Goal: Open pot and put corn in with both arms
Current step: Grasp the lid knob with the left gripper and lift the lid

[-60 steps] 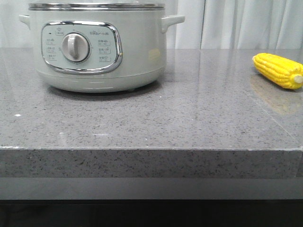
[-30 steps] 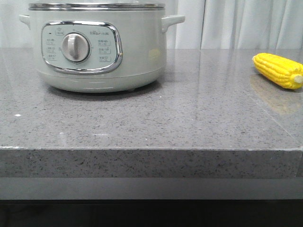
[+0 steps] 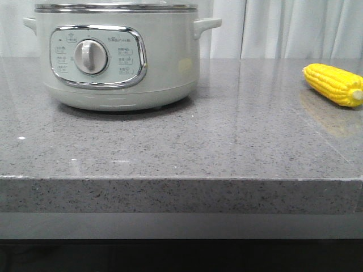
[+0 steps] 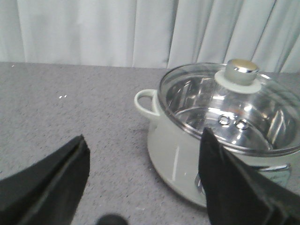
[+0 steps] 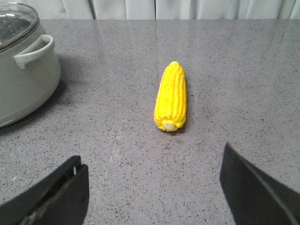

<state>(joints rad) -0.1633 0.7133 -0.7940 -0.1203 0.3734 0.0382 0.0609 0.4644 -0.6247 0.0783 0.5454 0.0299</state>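
The pale grey-green pot (image 3: 164, 62) stands at the back left of the grey stone counter, its dial facing me. In the left wrist view the pot (image 4: 173, 154) wears a glass lid (image 4: 206, 101) with a gold-topped cream knob (image 4: 241, 70). My left gripper (image 4: 143, 140) is open and empty, short of the pot and beside its handle. The yellow corn (image 3: 333, 84) lies at the far right. In the right wrist view the corn (image 5: 171, 96) lies stub end towards my right gripper (image 5: 152, 161), which is open, empty and apart from it. Neither gripper shows in the front view.
The counter's front edge (image 3: 181, 179) runs across the front view. Pale curtains (image 3: 295, 28) hang behind the counter. The pot's side handle (image 5: 35, 51) shows in the right wrist view, well apart from the corn.
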